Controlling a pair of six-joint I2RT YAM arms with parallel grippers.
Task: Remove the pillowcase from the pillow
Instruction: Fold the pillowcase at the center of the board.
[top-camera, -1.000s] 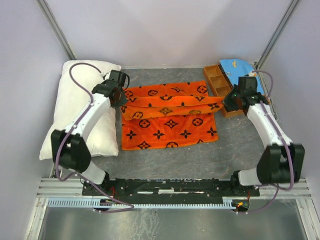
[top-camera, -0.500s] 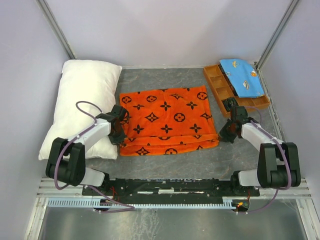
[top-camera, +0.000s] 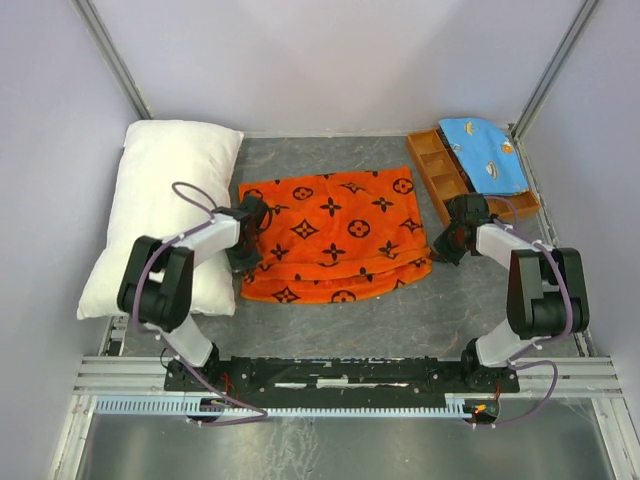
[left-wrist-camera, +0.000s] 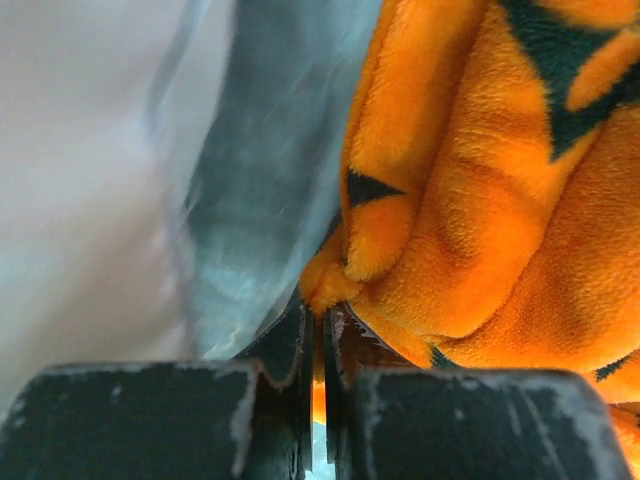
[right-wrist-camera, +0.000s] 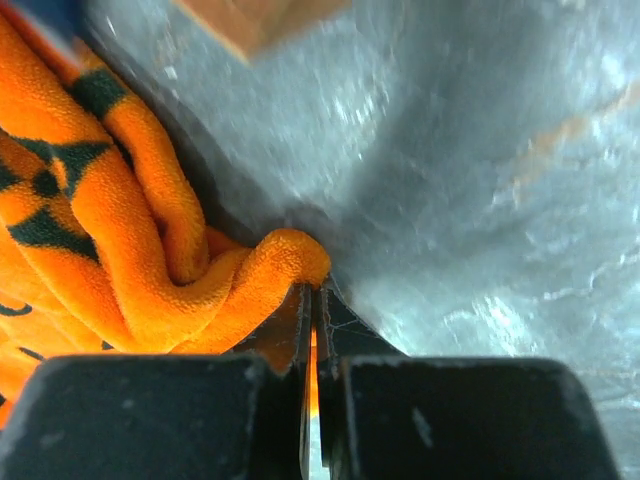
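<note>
The orange pillowcase (top-camera: 335, 235) with black motifs lies folded and flat on the grey table, off the pillow. The white pillow (top-camera: 165, 210) lies bare along the left side. My left gripper (top-camera: 247, 262) is shut on the pillowcase's left edge (left-wrist-camera: 335, 275), beside the pillow. My right gripper (top-camera: 444, 252) is shut on the pillowcase's right edge (right-wrist-camera: 290, 260). Both hold the cloth low at the table, with the fabric pinched between the closed fingertips.
A wooden compartment tray (top-camera: 450, 180) stands at the back right with a light-blue patterned cloth (top-camera: 485, 155) on it, close behind my right gripper. Grey table surface (top-camera: 330, 320) lies in front of the pillowcase. Frame posts and walls bound the cell.
Both grippers have moved down and toward me with the pillowcase edges. The pillow has not moved.
</note>
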